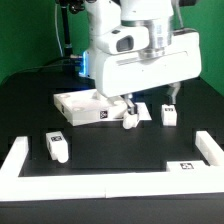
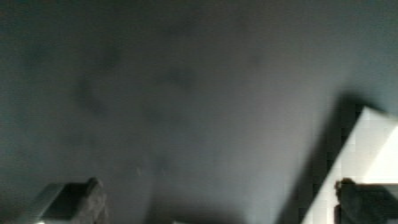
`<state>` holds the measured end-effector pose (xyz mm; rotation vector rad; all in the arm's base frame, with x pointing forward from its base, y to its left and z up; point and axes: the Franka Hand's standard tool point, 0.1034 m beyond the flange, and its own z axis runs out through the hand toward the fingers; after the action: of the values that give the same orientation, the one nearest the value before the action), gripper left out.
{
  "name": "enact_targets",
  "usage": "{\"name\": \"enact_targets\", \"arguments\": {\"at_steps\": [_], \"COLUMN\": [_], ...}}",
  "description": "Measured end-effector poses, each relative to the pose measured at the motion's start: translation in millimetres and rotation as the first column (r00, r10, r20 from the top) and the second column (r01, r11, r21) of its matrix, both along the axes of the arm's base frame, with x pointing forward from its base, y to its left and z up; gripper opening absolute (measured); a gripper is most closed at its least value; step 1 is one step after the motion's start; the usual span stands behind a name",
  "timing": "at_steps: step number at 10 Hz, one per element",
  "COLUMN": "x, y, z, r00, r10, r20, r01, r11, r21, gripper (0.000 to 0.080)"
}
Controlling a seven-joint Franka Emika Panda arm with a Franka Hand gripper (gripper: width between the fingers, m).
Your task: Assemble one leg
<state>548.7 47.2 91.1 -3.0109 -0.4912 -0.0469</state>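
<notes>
My gripper [image 1: 150,100] hangs open and empty a little above the black table, just off the right corner of the large white square panel [image 1: 82,104]. One leg [image 1: 130,119] lies tilted on the table below the finger nearer the exterior view's left. A second leg [image 1: 169,114] stands below the other finger. A third leg [image 1: 57,147] lies at the exterior view's front left. In the wrist view the gripper [image 2: 219,205] shows two dark fingertips [image 2: 75,200] far apart with only bare table between them. A blurred white edge [image 2: 370,150] runs beside one finger; I cannot tell which part it is.
A white U-shaped fence borders the table's front, with ends at the exterior view's left [image 1: 14,160] and right [image 1: 209,150]. A small tag [image 1: 183,167] sits on its front bar. The arm's white body hides the table behind the panel.
</notes>
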Motion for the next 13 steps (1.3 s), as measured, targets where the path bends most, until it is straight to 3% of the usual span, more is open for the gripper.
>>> {"name": "enact_targets", "arguments": {"at_steps": [4, 5, 7, 9, 13], "x": [-2.8, -1.4, 27.9, 63.3, 64.8], "y": [-1.1, 0.5, -1.0, 6.8, 6.2], "z": [-2.9, -7.1, -11.1, -18.9, -20.4], "r00": [1.000, 0.998, 0.960, 0.934, 0.935], "r10": [0.005, 0.064, 0.276, 0.354, 0.350], "r20": [-0.004, 0.007, 0.042, 0.049, 0.051], "r01": [-0.005, -0.064, -0.272, -0.350, -0.346], "r11": [1.000, 0.998, 0.960, 0.934, 0.935], "r21": [-0.003, -0.026, -0.070, -0.075, -0.075], "gripper": [0.0648, 0.0648, 0.0648, 0.0648, 0.0648]}}
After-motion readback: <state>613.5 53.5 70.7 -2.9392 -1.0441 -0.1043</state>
